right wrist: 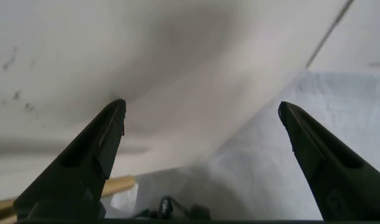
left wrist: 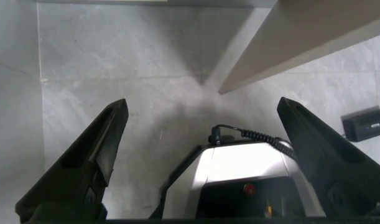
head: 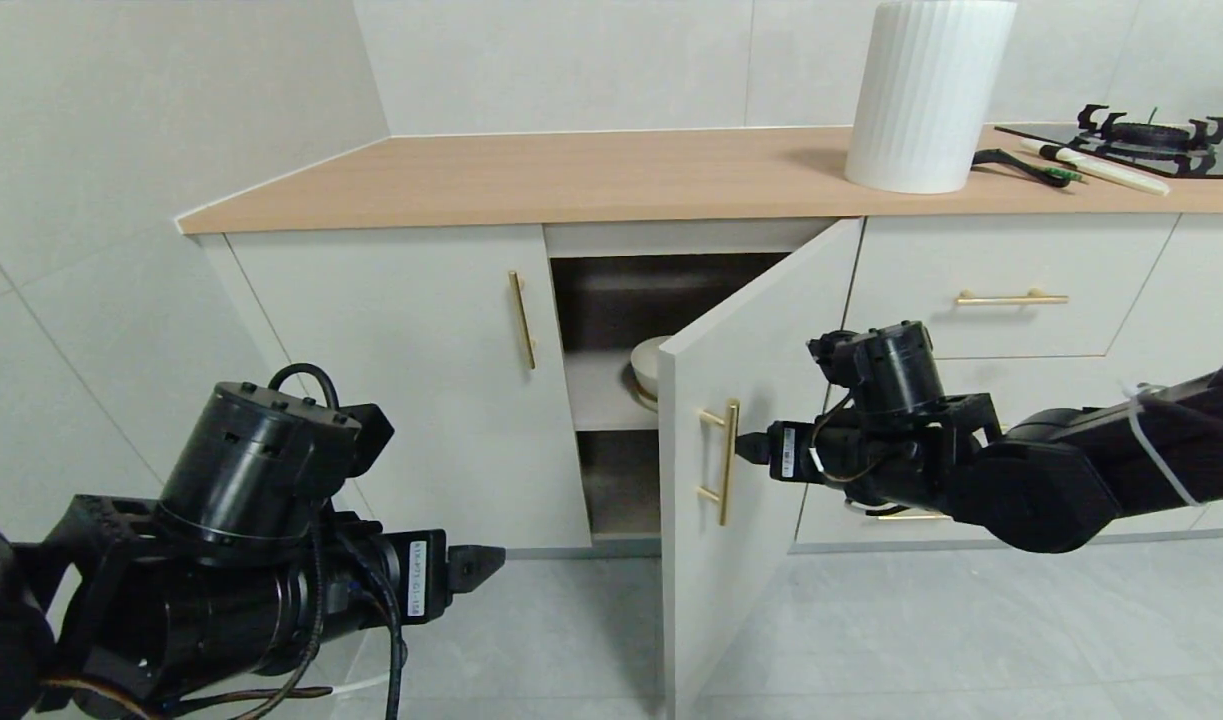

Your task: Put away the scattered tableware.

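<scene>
Seemingly partway: the left jaws hang spread and empty, low over the floor. A pale bowl [head: 649,365] already sits on the cabinet shelf [head: 596,395]. The right jaws, spread, are just beside the open door's handle [head: 721,460]. Utensils [head: 1081,165] lie unstowed on the bench [head: 571,180].

Two end effectors were seen: the left end effector [head: 476,566] and the right end effector [head: 747,447]. The cabinet had two doors, one closed door [head: 371,380] at left and one open door [head: 761,330]. Three gold handles [head: 521,320] were clearly seen. One pale bowl [head: 649,368] sat on the shelf [head: 601,400] inside. The worktop [head: 521,180] carried one white ribbed cylinder [head: 926,95] and two long utensils [head: 1096,166] at far right.
</scene>
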`<state>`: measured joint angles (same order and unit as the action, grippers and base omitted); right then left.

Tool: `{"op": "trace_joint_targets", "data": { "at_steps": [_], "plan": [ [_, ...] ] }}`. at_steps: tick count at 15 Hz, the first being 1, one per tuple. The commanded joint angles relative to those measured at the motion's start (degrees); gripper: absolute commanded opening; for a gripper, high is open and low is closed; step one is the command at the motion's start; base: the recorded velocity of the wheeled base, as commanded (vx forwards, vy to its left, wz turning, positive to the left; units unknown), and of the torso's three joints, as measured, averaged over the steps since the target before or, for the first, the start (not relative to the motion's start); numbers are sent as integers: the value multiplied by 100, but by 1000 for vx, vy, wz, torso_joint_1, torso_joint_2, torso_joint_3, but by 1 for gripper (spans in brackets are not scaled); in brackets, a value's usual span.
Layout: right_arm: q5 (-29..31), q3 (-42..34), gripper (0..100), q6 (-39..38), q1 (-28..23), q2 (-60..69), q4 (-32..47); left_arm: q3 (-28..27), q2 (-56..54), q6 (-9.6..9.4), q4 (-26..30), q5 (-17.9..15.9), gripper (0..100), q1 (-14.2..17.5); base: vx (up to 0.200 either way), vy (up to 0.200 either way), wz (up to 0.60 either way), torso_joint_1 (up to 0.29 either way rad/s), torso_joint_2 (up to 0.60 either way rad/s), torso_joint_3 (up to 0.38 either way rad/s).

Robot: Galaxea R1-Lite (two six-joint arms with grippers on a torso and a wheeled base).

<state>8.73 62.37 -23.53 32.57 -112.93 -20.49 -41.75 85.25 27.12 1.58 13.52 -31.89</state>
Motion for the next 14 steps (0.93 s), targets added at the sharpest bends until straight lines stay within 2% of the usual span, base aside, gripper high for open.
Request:
{"op": "trace_joint_targets", "data": {
  "at_steps": [1, 4, 8, 10, 14],
  "plan": [
    [50, -5, 100, -64, 3, -282, -174, -8, 1, 3, 0, 2, 100, -1, 0, 0, 0, 0, 0, 0],
    [50, 30, 100, -117, -5, -343, -245, 0, -17, -5, 0, 10, 100, -1, 0, 0, 0, 0, 0, 0],
    [41, 47, 100, -143, -5, -405, -253, 36, -17, -41, 17, 19, 100, -1, 200, 0, 0, 0, 1, 6],
    [68, 30, 100, -143, -5, -519, -579, 36, -17, -32, 0, 19, 100, -1, 200, 0, 0, 5, 7, 5],
    [129, 30, 100, -222, -5, -546, -684, 36, -8, -32, 0, 19, 100, -10, 0, 0, 0, 0, 0, 0]
  ]
}}
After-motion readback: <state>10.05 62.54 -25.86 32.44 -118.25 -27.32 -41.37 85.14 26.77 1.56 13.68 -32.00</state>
